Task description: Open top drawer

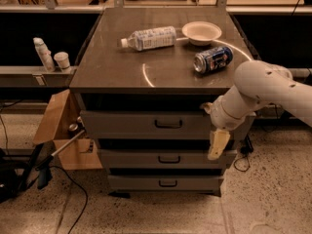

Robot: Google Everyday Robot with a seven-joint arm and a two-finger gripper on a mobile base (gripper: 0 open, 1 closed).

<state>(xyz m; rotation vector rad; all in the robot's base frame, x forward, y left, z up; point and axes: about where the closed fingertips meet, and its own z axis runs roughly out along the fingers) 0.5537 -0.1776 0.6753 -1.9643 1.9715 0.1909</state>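
Observation:
The top drawer (131, 124) is the widest grey drawer under the cabinet's top, shut, with a small dark loop handle (168, 124) at its centre. Two narrower drawers, the middle drawer (141, 159) and the bottom drawer (141, 183), sit below it, also shut. My gripper (217, 146) hangs on the white arm (263, 89) in front of the right end of the drawers. It is at the height of the gap between the top and middle drawers, well to the right of the top handle and not touching it.
On the cabinet top (112, 67) lie a plastic water bottle (148, 38), a white bowl (202, 32) and a tipped blue can (213, 59). An open cardboard box (56, 126) with a tool sticking out stands at the left. Cables lie on the floor (29, 179).

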